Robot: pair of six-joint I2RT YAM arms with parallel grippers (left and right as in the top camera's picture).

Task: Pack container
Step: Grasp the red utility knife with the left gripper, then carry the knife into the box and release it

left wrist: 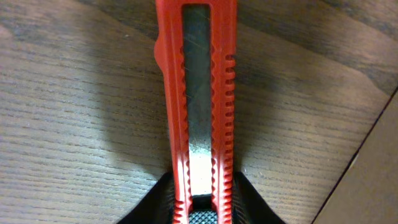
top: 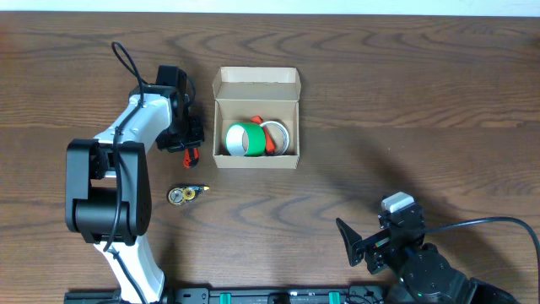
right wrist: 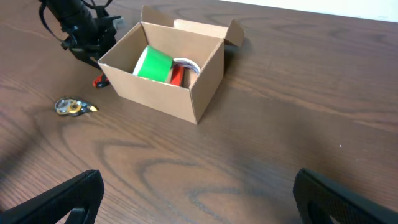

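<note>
The packing looks partly done: the container [top: 257, 91] sits on the counter [top: 405, 101] a little left of the middle, with its flap lid [top: 256, 78] folded open on the far side. Inside lie a green tape roll [top: 244, 140], a white tape roll [top: 278, 133] to its right, and a red item [right wrist: 177, 75] between them that is too hidden to name. Two things remain outside. A red utility knife [left wrist: 199, 93] lies just left of the container's near left corner, and the left hand [top: 191, 145] is clamped on it, its black fingers [left wrist: 255, 205] pressing the handle from both sides. Whether the knife is off the counter yet cannot be told. A small yellow and clear dispenser [top: 186, 194] rests alone on the near side of the knife, apart from the container. By my reading the knife goes in next, then the dispenser, and lastly the lid would be closed. The container wall stands just beside the knife, so the lift must clear its rim, and the rolls fill much of the floor, leaving little room for a long knife. The right hand [right wrist: 196, 196] waits at the near right, well apart from everything, fingers spread wide and empty.
</note>
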